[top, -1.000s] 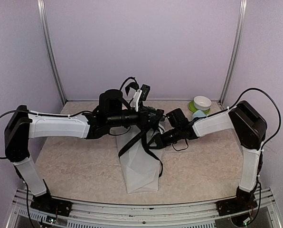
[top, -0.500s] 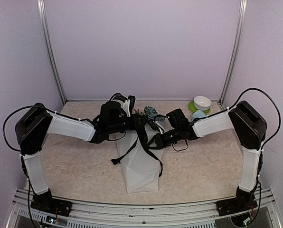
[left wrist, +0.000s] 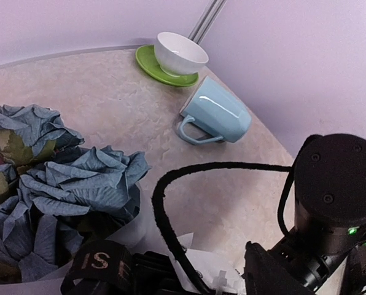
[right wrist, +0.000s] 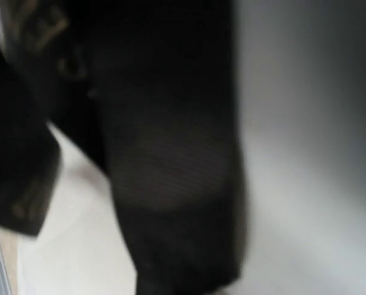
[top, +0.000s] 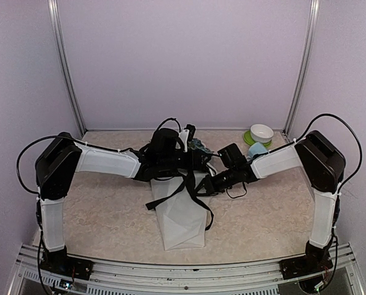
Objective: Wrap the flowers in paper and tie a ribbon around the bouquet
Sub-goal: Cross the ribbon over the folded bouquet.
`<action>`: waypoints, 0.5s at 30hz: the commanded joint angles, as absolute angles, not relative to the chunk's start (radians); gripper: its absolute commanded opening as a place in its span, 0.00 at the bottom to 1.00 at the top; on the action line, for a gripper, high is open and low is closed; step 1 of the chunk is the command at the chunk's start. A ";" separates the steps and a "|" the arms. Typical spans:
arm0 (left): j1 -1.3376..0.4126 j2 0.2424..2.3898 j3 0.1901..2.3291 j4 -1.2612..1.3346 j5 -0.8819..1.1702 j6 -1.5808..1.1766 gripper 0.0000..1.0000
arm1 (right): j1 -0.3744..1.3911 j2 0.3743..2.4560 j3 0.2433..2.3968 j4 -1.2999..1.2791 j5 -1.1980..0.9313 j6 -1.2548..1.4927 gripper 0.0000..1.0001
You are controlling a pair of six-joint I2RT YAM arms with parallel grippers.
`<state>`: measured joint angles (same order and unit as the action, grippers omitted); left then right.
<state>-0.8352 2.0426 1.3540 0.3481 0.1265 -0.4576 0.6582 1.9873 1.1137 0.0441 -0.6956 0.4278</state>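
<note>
Swinging inward within 1 second, the left gripper sits above the bouquet of blue fabric flowers in a frosted white paper cone lying mid-table, suggesting the tie is under way; its spread I cannot tell. The right gripper is pressed together, apparently pinching the narrow black satin ribbon crossing the cone.

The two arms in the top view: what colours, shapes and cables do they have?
The left arm and the right arm look alike: white shells on the long links, bulky black housings at the joints. A thin black cable loops beside each elbow. A small green light glows on the right arm's black wrist.
</note>
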 commanded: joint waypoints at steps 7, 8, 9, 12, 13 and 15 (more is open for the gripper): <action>-0.797 1.835 1.294 0.092 -0.030 -0.247 0.95 | 0.669 1.959 1.108 0.111 -0.732 0.396 0.00; -0.795 1.825 1.292 0.082 -0.011 -0.222 0.98 | 0.669 1.960 1.108 0.110 -0.730 0.396 0.00; -0.794 1.822 1.300 0.063 -0.003 -0.199 0.99 | 0.669 1.961 1.109 0.110 -0.731 0.396 0.00; -0.781 1.840 1.348 -0.027 -0.021 -0.155 0.99 | 0.669 1.959 1.106 0.105 -0.730 0.392 0.00; -0.774 1.843 1.363 -0.050 -0.023 -0.146 0.99 | 0.669 1.957 1.106 0.104 -0.729 0.390 0.00; -0.755 1.851 1.393 -0.091 -0.002 -0.119 0.99 | 0.669 1.957 1.106 0.095 -0.727 0.384 0.00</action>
<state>-0.7784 1.8416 1.3354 0.0410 -0.0021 -0.2092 0.6628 1.9858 1.1137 0.0883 -0.7197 0.4068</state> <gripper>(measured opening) 0.988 0.002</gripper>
